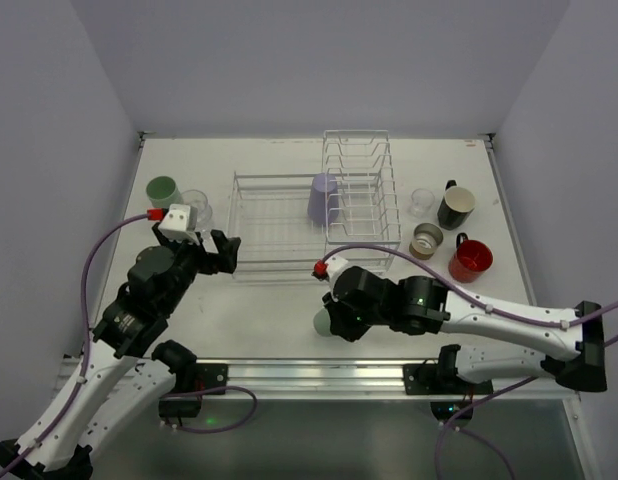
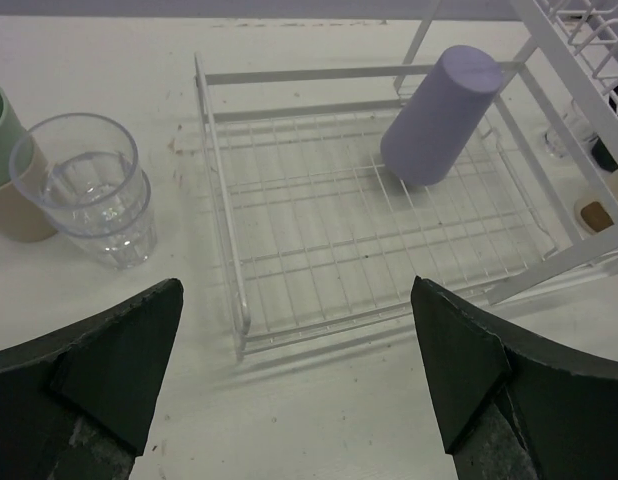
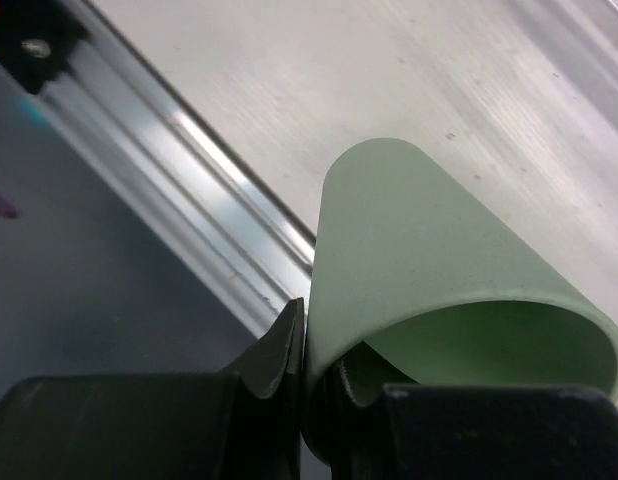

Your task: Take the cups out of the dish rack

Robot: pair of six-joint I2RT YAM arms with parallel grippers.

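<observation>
The white wire dish rack (image 1: 289, 268) stands mid-table, also in the left wrist view (image 2: 221, 190). A lavender tumbler (image 1: 322, 198) leans upside down in its basket, also in the left wrist view (image 2: 439, 115). My right gripper (image 1: 334, 318) is shut on the rim of a pale green tumbler (image 3: 429, 250), held near the table's front edge; it shows from above too (image 1: 322, 322). My left gripper (image 1: 217, 252) is open and empty just in front of the rack's left corner. A clear glass (image 2: 94, 200), and a green cup stacked in a beige one (image 2: 4, 180), stand left of the rack.
Right of the rack stand a black mug (image 1: 455, 207), a red mug (image 1: 470, 260), a small tan cup (image 1: 426, 240) and a clear glass (image 1: 421, 202). A metal rail (image 3: 179, 230) runs along the table's near edge. White walls enclose the table.
</observation>
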